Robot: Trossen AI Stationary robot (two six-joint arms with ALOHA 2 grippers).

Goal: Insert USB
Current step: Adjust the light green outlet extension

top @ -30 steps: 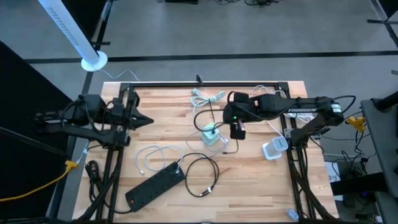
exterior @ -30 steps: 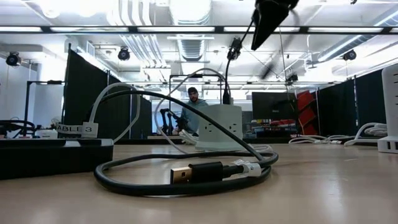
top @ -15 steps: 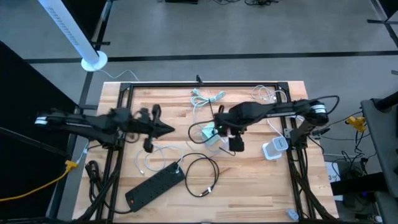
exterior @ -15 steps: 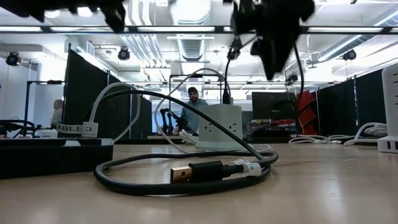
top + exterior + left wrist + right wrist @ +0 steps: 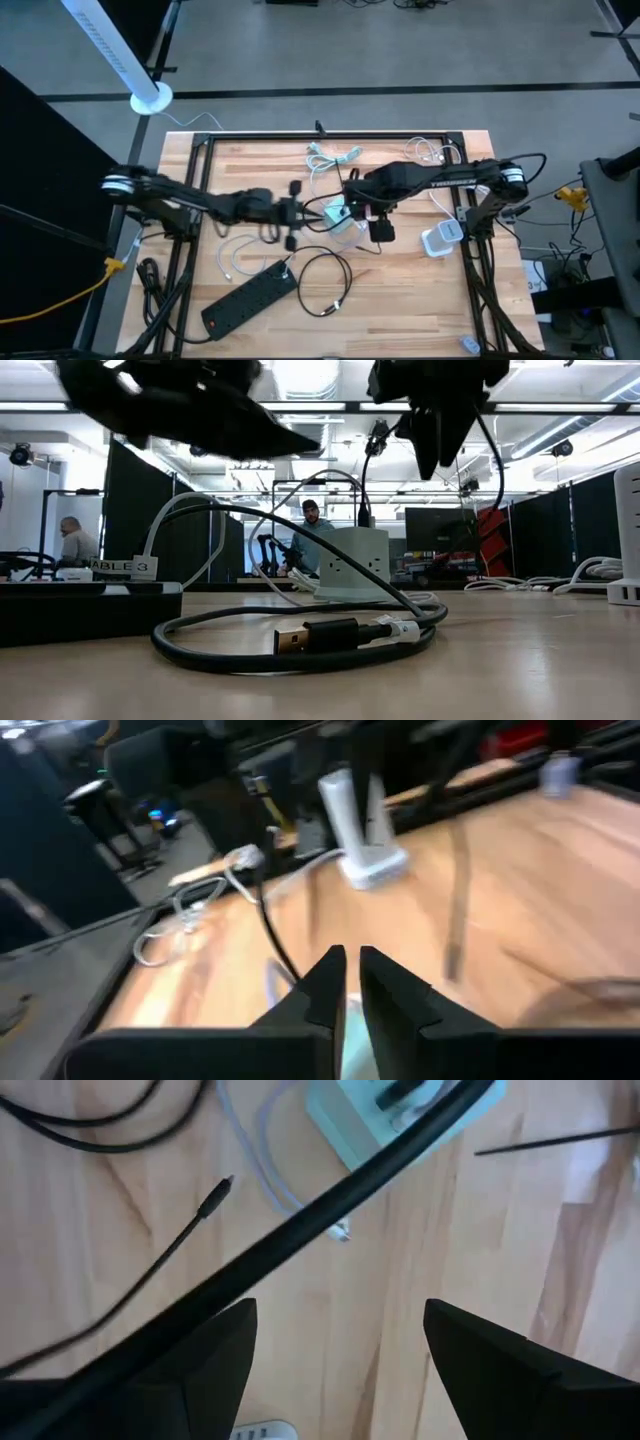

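Now we count two grippers: the left gripper (image 5: 318,212), nearly closed and empty, just beside the pale charger block (image 5: 338,217); the right gripper (image 5: 340,1342), spread wide, empty, above it. One USB plug (image 5: 292,641) lies on the table (image 5: 400,290).

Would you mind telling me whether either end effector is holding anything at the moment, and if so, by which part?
Nothing is held. The left end effector is nearly shut on empty air; the right end effector is open above the wooden table, empty.
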